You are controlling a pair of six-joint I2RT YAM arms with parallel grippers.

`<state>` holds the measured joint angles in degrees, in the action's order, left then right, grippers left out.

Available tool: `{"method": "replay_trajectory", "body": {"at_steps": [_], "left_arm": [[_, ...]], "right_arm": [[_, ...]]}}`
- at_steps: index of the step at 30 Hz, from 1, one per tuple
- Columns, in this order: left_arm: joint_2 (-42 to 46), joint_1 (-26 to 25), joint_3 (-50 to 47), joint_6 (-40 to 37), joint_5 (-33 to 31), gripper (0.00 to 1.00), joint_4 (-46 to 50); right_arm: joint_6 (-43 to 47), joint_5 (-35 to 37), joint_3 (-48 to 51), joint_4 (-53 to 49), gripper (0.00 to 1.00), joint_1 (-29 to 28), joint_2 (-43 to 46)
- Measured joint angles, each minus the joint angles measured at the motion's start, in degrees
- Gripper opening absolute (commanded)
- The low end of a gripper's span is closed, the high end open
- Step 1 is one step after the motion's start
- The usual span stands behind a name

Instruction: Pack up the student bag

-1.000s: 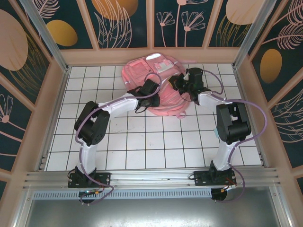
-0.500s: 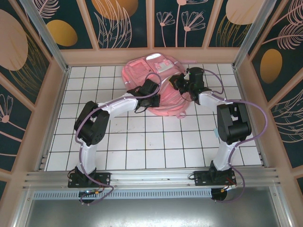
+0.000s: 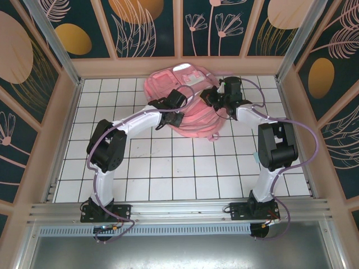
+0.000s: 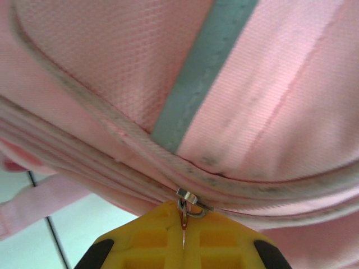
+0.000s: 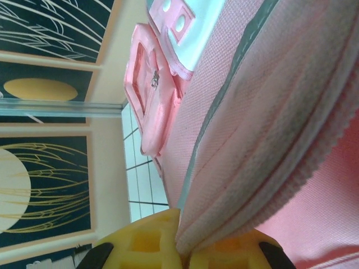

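The student bag [image 3: 185, 89] is lying at the far middle of the tiled table [image 3: 168, 168], close to the back wall [image 3: 179, 64]. It is looking soft and light. The fabric is folding easily, so I judge that pulling in one place is needing a hold in another.

The left gripper [image 4: 183, 238] is pinching the metal zipper pull [image 4: 188, 200], below a silver strip [image 4: 196, 73]. The right gripper [image 5: 182, 246] is clamping a fold at the zipper edge [image 5: 252, 185]. No brand or writing is showing clearly enough to read.
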<state>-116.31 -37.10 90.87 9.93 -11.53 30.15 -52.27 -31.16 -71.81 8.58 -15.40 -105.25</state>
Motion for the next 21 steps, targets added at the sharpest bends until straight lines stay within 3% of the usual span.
{"method": "replay_trajectory", "body": {"at_steps": [8, 17, 19, 21], "left_arm": [[-0.3, 3.2, 0.9, -0.9, -4.2, 0.0, -0.2], [-0.3, 3.3, 1.0, -2.1, -6.8, 0.01, -0.7], [0.0, 3.3, -0.4, -2.2, -7.0, 0.2, -2.1], [0.7, 3.5, -2.4, -2.2, -8.8, 0.45, -3.1]], "right_arm": [[2.9, -0.5, -0.4, -2.8, 0.0, -0.7, 0.0], [3.1, -0.7, -0.8, -2.9, 0.0, -0.7, 0.1], [3.4, -1.0, -0.8, -2.9, 0.0, -0.8, 0.1], [3.4, -1.0, -0.8, -2.9, 0.0, -0.9, 0.1]]}}
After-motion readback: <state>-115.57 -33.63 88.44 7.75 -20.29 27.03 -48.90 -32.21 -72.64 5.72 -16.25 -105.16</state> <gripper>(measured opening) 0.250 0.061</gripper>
